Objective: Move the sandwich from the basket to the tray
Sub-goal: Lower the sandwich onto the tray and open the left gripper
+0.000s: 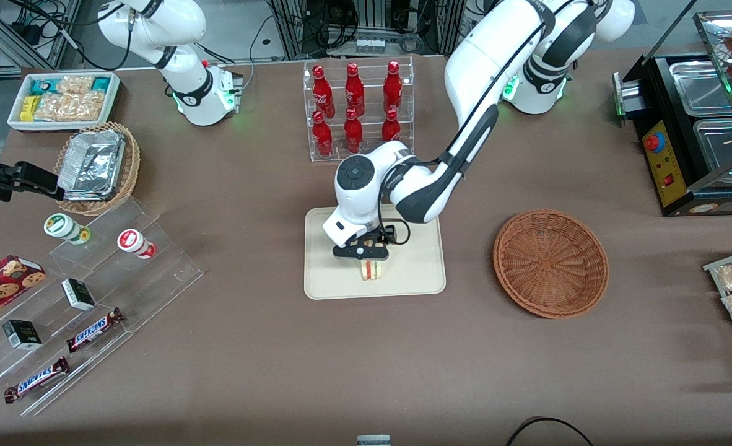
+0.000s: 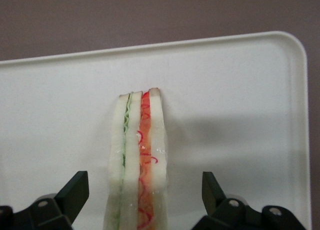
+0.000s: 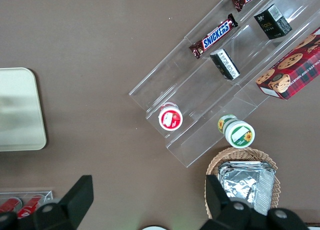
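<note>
The sandwich [image 1: 372, 271] stands on its edge on the cream tray [image 1: 415, 272], near the middle of the tray. My left gripper [image 1: 366, 251] is just above it, open. In the left wrist view the sandwich [image 2: 139, 160] shows green and red filling between white bread, resting on the tray [image 2: 240, 115]. The gripper [image 2: 144, 185] straddles it, and both black fingers [image 2: 75, 192] stand apart from the bread with a gap on each side. The reddish-brown basket [image 1: 550, 263] sits empty beside the tray, toward the working arm's end.
A clear rack of red bottles [image 1: 357, 108] stands farther from the camera than the tray. A stepped acrylic display with snacks [image 1: 93, 291], a tan wicker basket with foil trays [image 1: 96, 167] and a white snack bin [image 1: 62, 99] lie toward the parked arm's end. A black appliance [image 1: 694, 136] stands toward the working arm's end.
</note>
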{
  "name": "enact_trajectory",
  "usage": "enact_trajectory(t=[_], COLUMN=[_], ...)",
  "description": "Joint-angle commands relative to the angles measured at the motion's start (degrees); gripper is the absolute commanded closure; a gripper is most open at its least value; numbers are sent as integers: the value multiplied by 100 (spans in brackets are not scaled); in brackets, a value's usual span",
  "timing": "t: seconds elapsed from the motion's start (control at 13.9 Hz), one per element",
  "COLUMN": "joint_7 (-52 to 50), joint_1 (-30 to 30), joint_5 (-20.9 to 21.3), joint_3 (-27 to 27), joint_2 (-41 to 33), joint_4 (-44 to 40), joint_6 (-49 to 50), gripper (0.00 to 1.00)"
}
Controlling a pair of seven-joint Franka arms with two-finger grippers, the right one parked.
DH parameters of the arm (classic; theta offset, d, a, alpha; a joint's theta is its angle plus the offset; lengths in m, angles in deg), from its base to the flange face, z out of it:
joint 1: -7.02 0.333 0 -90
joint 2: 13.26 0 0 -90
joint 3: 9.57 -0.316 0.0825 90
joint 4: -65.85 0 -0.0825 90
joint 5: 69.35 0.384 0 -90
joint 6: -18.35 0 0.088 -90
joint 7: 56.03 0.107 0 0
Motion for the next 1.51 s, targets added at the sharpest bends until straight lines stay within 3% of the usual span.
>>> enact_trajectory(t=[0.0,0.43,0.72,1.08,1.44], joint_7=[-57,565,1478,2806,3325], joint_1=[0,1018,1896,2785,3375], joint_5=[-305,-657,-762,-868,-1105], joint_3=[-91,-56,-65,-91,-153], joint_2=[-780,-2116,-3513,-4622,-5002], joint_4=[77,340,1516,2440,2425], joint_6=[636,2262,2317,2387,2545], gripper=[0,1,0,0,0])
